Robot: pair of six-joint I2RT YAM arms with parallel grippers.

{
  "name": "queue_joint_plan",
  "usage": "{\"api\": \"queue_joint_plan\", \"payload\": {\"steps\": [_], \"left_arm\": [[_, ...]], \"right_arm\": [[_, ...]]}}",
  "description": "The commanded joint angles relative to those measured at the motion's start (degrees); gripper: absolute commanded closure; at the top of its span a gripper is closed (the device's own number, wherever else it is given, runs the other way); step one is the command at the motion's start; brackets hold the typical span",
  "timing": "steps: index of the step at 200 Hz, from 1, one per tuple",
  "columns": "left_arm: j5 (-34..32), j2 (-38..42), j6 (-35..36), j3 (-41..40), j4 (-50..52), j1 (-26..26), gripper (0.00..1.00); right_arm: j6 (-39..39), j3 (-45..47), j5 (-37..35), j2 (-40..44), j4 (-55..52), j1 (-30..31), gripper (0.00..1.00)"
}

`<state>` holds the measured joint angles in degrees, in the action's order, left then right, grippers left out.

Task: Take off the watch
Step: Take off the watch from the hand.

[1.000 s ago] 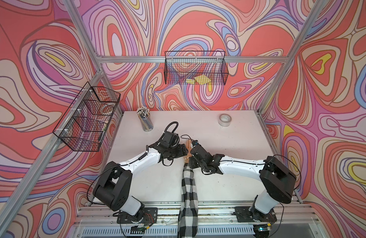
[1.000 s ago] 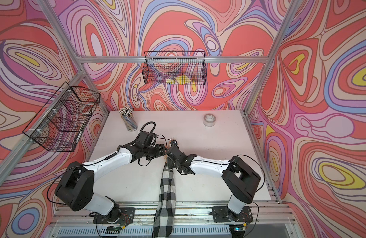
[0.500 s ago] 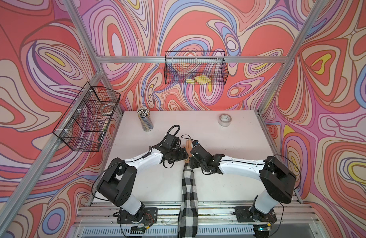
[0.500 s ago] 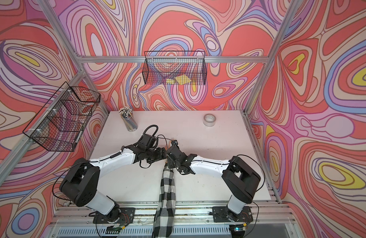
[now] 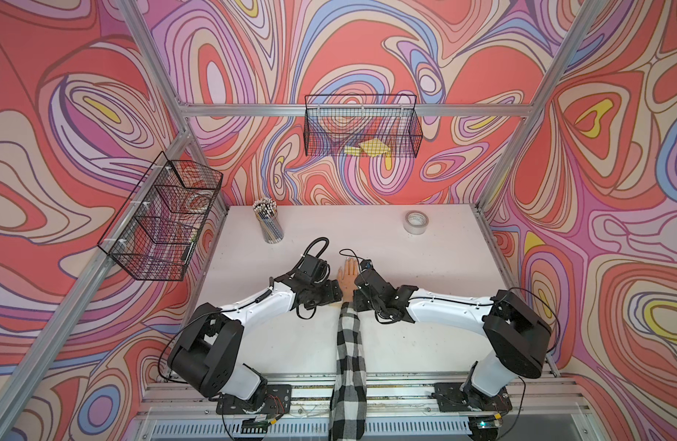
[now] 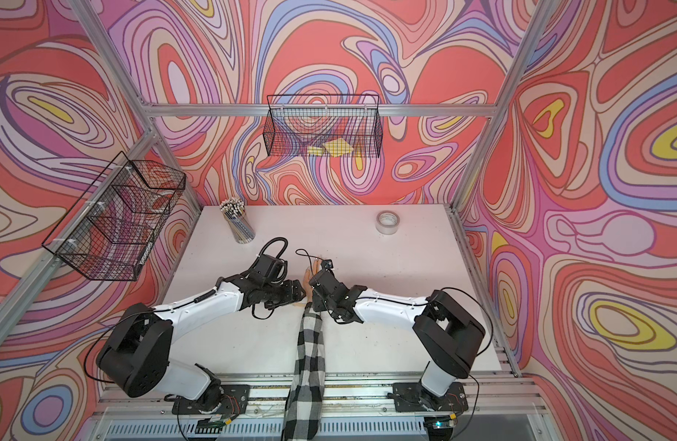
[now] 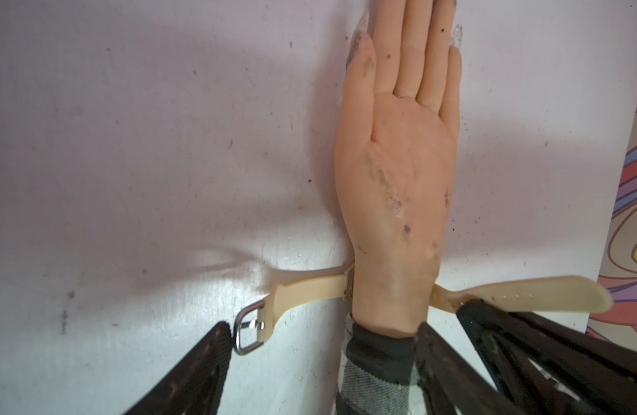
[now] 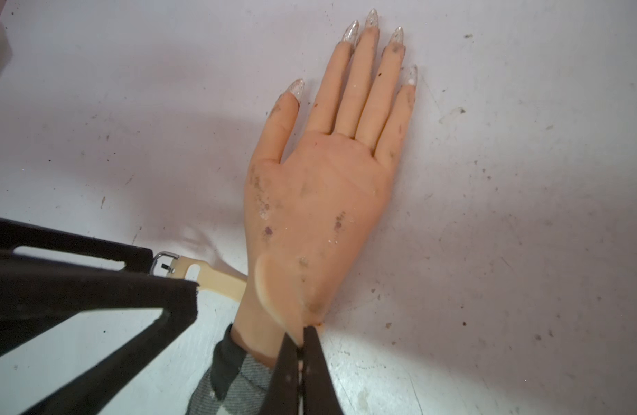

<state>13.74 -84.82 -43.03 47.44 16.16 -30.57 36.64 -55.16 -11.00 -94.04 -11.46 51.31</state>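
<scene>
Left wrist view shows you the silver buckle (image 7: 250,332) undone but removal unfinished: the thin cream-beige wristwatch (image 7: 309,289) lies under the peach mannequin hand (image 7: 396,172) at its wrist on the white counter (image 7: 130,143), face hidden, holed tail pinched by the right gripper (image 8: 303,332), while the left gripper (image 7: 322,327) has fingers spread around the buckle end.

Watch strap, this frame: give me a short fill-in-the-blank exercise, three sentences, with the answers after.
1. The watch passes under the wrist of the mannequin hand, and its strap is ___.
2. The right gripper is shut on the strap end that has the ___.
3. The left gripper is ___, with one finger close beside the buckle.

Missing words: unbuckled; holes; open.
</scene>
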Motion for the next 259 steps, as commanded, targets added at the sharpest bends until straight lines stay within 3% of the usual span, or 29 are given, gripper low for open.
{"api": "queue_joint_plan", "payload": {"steps": [1,173,259], "left_arm": [[-1.28,1.23,0.57,-0.17,1.24,-0.02,0.18],[-4.19,1.67,1.1,1.99,2.81,0.06,0.01],[-5.61,1.97,1.37,1.88,3.44,0.24,0.01]], "right_arm": [[1.6,0.14,-1.11,3.76,-0.14,-0.84,1.0],[7.97,3.8,-2.49,21.79,-6.96,-10.36,1.0],[6.52,4.35,-4.15,30.1,-13.76,-15.54,1.0]]}}
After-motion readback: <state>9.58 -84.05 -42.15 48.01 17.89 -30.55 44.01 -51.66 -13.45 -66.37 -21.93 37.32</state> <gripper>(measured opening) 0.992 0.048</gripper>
